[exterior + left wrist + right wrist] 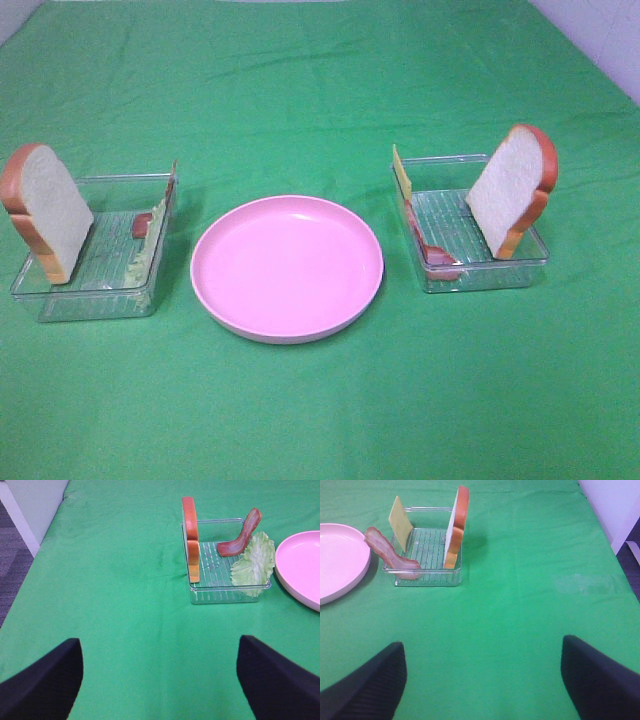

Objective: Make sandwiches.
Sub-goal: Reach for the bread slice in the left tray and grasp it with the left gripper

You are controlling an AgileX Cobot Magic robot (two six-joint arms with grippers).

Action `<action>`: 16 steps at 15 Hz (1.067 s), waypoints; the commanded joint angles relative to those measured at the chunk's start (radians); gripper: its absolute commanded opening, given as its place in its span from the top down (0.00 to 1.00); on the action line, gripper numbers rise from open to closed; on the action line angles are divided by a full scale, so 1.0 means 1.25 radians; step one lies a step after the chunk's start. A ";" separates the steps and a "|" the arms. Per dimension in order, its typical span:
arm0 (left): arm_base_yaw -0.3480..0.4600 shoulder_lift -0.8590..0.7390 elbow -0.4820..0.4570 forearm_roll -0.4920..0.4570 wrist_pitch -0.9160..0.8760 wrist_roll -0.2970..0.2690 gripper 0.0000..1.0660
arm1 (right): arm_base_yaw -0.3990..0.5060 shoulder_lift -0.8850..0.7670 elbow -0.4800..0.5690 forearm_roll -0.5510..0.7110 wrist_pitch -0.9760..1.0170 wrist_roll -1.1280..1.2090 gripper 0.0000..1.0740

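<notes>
bread stands in two clear trays. toward the left edge of the table [320, 80], the left tray [95, 305] holds the left bread slice [45, 210] upright, lettuce [255, 560] and the left bacon strip [235, 545]. toward the right edge, the right tray [485, 278] holds the right bread slice [510, 190], cheese [402, 172] and the right bacon strip [390, 555]. the pink plate [287, 265] sits between them. the left jaws and the right jaws are both spread wide.

Bench [320, 70], one: a green cloth [320, 420] is covering it, creasing lightly toward the far side. Three items are sitting directly on the cloth in a row. A round pink plate [287, 262] is lying in the middle. A left clear tray [95, 303] and a right clear tray [485, 277] are flanking it, each standing just beside the plate without touching it.
</notes>
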 commanded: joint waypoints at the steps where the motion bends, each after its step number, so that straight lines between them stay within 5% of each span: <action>1: 0.000 -0.016 0.001 -0.006 -0.008 -0.002 0.24 | -0.002 -0.012 0.004 -0.002 -0.005 -0.010 0.26; 10: 0.000 0.062 -0.056 -0.006 -0.134 -0.009 0.24 | -0.002 -0.012 0.004 -0.002 -0.005 -0.010 0.26; 11: 0.000 0.179 -0.086 -0.008 -0.230 -0.024 0.24 | -0.002 -0.012 0.004 -0.002 -0.005 -0.010 0.26; 16: 0.000 0.537 -0.256 -0.014 -0.222 -0.023 0.24 | -0.002 -0.012 0.004 -0.002 -0.005 -0.010 0.26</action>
